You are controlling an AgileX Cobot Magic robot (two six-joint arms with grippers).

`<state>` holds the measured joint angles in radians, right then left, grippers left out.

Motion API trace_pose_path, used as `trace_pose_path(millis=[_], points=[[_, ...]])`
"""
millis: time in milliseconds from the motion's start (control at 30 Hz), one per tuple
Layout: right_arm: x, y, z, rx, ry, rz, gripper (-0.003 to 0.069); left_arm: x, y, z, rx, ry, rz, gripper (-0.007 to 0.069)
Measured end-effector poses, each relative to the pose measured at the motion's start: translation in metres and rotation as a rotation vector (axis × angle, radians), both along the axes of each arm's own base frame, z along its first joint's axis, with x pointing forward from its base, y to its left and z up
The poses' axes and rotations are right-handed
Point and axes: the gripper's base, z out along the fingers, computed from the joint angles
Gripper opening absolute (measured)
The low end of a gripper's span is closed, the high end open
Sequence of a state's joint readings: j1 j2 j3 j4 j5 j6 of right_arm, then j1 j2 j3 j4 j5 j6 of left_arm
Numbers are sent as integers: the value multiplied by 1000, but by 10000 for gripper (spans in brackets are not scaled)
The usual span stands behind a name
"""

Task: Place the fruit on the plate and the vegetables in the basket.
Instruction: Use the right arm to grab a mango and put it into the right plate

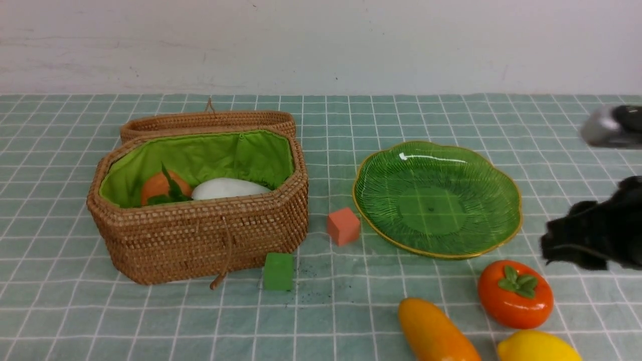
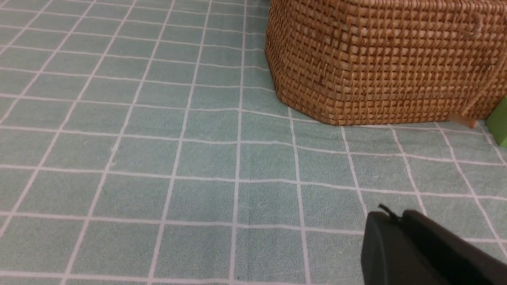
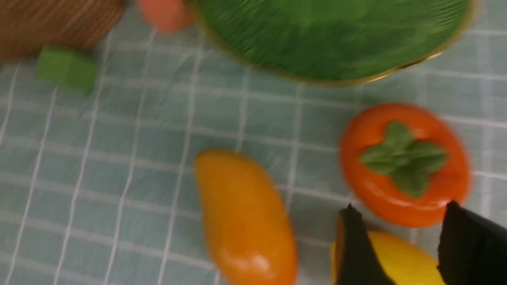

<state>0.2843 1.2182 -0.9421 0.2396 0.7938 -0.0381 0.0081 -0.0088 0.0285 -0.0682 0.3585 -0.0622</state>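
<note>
Checked cloth [image 1: 351, 311] | right wrist alone: right jaws parted, empty, framing lemon [image 3: 400, 257] | left wrist alone: left jaws closed, empty

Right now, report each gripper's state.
Left gripper: shut, empty.
Right gripper: open, holding nothing, aimed at the lemon.

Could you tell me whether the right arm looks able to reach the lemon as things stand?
Probably yes: the right gripper is open, the lemon shows between its fingers, and nothing blocks it.
</note>
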Motion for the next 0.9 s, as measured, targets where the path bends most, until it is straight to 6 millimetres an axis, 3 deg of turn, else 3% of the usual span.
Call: trace_pose_path(millis=[67, 233, 300, 467, 500, 600, 900], points=[[5, 18, -3, -24, 43, 93, 367, 0, 0, 0, 0, 0, 0, 41], [10, 80, -30, -172, 150, 363, 636, 0, 0, 0, 0, 0, 0, 50], [10, 91, -43, -212, 183, 404, 668, 0, 0, 0, 0, 0, 0, 50], [20, 110, -81, -275, 249, 432, 668, 0, 0, 0, 0, 0, 0, 50], [26, 113, -97, -295, 266, 431, 653, 0, 0, 0, 0, 0, 0, 50], [35, 118, -119, -327, 287, 431, 593, 0, 0, 0, 0, 0, 0, 50], [35, 120, -107, -321, 327, 430, 587, 0, 0, 0, 0, 0, 0, 57]])
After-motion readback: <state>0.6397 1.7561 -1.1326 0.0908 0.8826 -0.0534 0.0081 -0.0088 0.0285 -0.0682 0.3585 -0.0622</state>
